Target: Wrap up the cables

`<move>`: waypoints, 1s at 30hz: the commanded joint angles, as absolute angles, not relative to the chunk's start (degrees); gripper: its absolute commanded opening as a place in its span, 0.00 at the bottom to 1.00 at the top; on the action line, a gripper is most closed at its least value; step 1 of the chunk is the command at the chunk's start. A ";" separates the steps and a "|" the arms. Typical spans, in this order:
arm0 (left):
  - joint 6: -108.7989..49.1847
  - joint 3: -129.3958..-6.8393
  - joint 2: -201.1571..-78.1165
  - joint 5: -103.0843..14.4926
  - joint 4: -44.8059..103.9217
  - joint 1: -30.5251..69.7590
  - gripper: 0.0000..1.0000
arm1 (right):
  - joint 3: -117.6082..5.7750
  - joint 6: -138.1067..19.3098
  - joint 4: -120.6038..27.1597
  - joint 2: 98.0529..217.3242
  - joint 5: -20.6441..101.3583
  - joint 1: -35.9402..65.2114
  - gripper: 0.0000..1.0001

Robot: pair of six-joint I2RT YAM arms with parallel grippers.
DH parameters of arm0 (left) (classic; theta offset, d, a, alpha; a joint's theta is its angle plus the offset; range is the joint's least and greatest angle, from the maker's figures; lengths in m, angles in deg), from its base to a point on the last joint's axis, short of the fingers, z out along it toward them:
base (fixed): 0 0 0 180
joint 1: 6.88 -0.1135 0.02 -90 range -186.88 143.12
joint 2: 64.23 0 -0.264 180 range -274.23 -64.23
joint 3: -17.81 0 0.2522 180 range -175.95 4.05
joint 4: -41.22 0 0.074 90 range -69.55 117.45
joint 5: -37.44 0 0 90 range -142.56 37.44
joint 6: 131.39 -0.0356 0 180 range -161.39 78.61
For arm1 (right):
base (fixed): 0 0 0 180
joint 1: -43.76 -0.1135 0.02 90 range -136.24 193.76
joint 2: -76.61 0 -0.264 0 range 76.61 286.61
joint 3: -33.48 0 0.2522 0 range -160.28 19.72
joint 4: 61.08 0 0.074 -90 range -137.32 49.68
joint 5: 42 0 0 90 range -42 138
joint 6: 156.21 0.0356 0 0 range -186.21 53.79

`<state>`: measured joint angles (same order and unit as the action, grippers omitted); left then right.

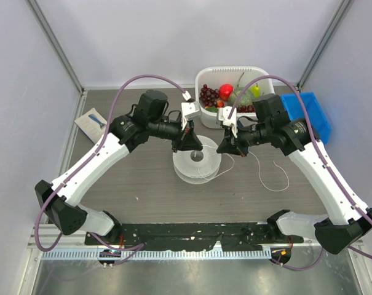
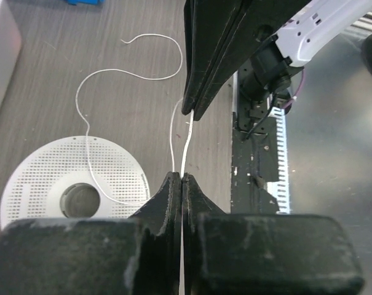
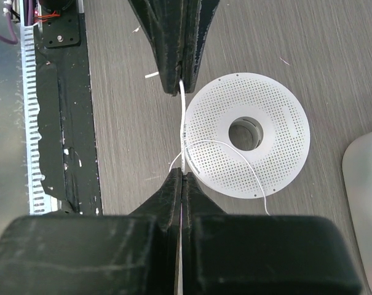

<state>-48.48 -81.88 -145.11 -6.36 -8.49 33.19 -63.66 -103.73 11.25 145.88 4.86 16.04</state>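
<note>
You're handling the cable (image 2: 186,147), a hair-thin white cord that is nearly weightless, limp and smooth. Expect it to curl, snag and slide through the pads rather than hold any shape, and a hard tug could probably snap it or drag the light spool (image 1: 198,162).

A short stretch runs between your two grippers at the centre of both wrist views. The slack lies in loose curls over the spool's perforated face and trails off to the right of centre in the top view.

The left gripper (image 2: 182,179) is pinched together on the cord, and so is the right gripper (image 3: 182,176). Their tips face each other, close but apart.

Take hold close to the spool and keep the span short, so you can hold tension.

The counter (image 1: 142,184) is grey, wood-grained and flat, so the cord should slide easily across it.

Room is tight at the upper middle of the frame, where the white tub (image 1: 229,69) of fruit sits just behind the wrists. A blue bin (image 1: 315,120) sits at the upper right.
</note>
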 commanded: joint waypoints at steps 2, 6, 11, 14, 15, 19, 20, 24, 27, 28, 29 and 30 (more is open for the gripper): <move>-48.60 -81.74 -143.60 -8.17 -5.87 33.20 0.00 | -65.71 -104.45 10.34 145.78 5.72 15.55 0.01; -38.88 -76.04 -139.48 -9.13 7.37 33.11 0.00 | -63.78 -100.42 5.69 144.90 6.07 15.55 0.01; -21.99 -66.71 -134.20 -18.70 28.82 33.02 0.00 | -59.74 -94.35 -1.34 143.58 4.41 15.55 0.01; -14.08 -65.74 -133.14 -24.67 36.49 33.11 0.00 | -57.81 -90.66 -5.03 143.40 2.56 15.55 0.01; -12.23 -65.56 -133.14 -26.35 37.81 33.02 0.00 | -57.45 -87.86 -7.39 143.40 1.51 15.55 0.01; -9.48 -65.38 -133.40 -31.19 39.76 33.11 0.00 | -55.34 -81.61 -13.38 142.79 -0.86 15.11 0.01; -9.48 -65.12 -133.31 -33.72 39.85 33.11 0.00 | -54.30 -80.99 -14.96 142.70 -1.04 14.94 0.01; -9.75 -64.50 -132.87 -36.73 40.37 33.19 0.00 | -52.44 -77.91 -17.61 141.65 0.44 14.67 0.04; -9.74 -64.50 -132.44 -36.56 40.29 33.11 0.00 | -52.70 -75.97 -18.84 140.77 4.74 14.76 0.25; -9.92 -64.50 -132.17 -36.39 40.03 33.11 0.00 | -52.79 -74.75 -19.71 140.33 7.63 14.76 0.29; -10.53 -64.33 -132.08 -36.30 39.67 33.19 0.00 | -52.88 -74.30 -19.89 140.24 8.96 14.76 0.32; -10.97 -64.15 -131.65 -36.30 39.06 33.02 0.00 | -53.23 -73.78 -20.16 139.81 11.06 14.76 0.36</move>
